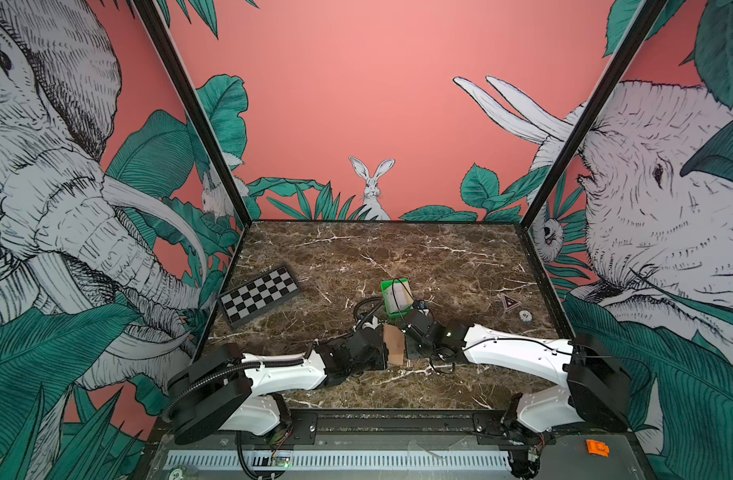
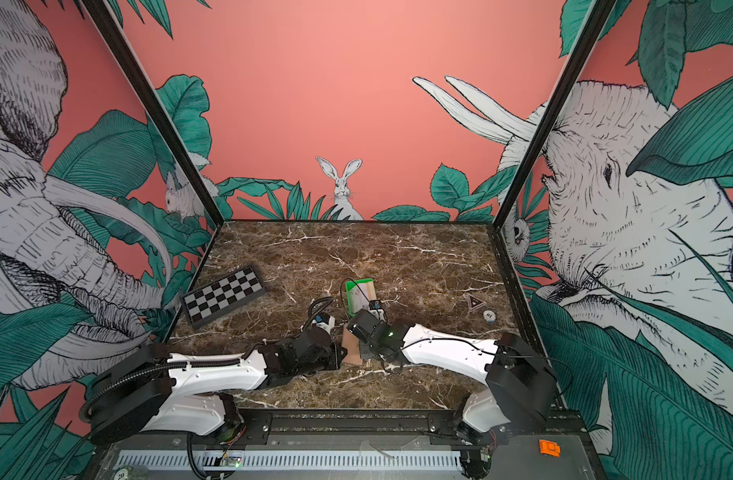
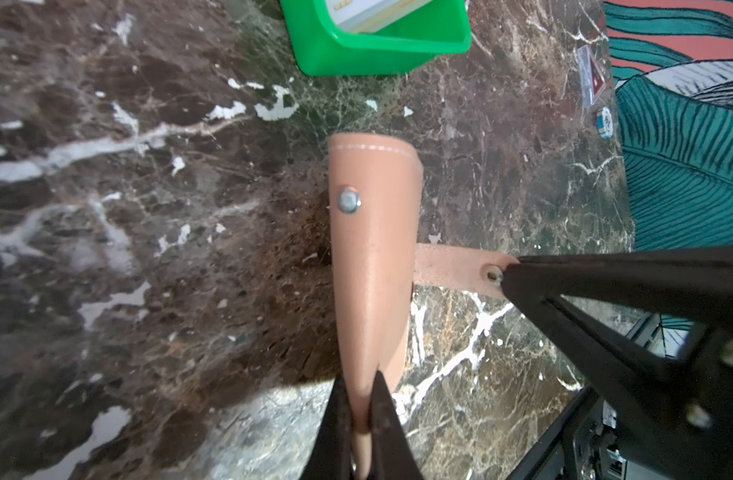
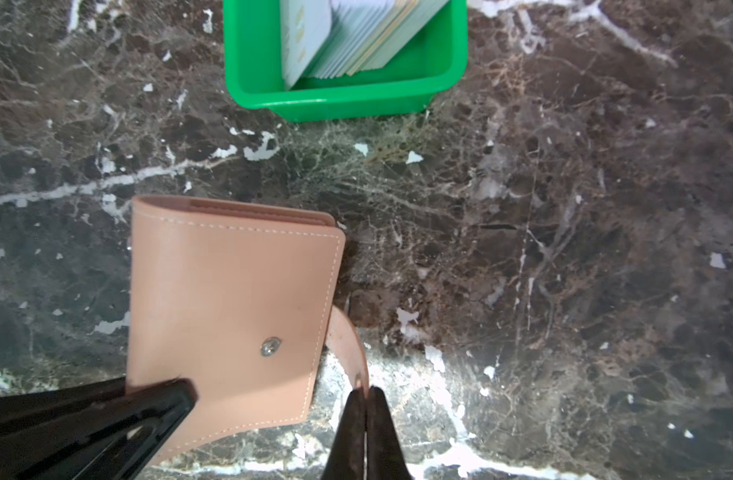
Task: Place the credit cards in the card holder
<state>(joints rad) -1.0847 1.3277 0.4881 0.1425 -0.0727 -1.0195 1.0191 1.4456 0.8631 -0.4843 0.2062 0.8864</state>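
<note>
The tan card holder (image 4: 231, 311) is held folded and tilted between both arms, also visible in both top views (image 1: 394, 347) (image 2: 351, 345). My left gripper (image 3: 361, 390) is shut on the edge of its cover, which curves up from the table. The snap strap (image 4: 348, 345) is undone and stretched sideways, and my right gripper (image 4: 366, 392) is shut on its end. The credit cards (image 4: 344, 37) stand as a leaning stack in a green tray (image 4: 339, 99) just beyond the holder; neither gripper touches them.
A folded chessboard (image 1: 258, 295) lies at the left wall. At the right lie a small triangular packet (image 1: 509, 302) and a round poker chip (image 1: 525, 316). Walls close in the table on three sides.
</note>
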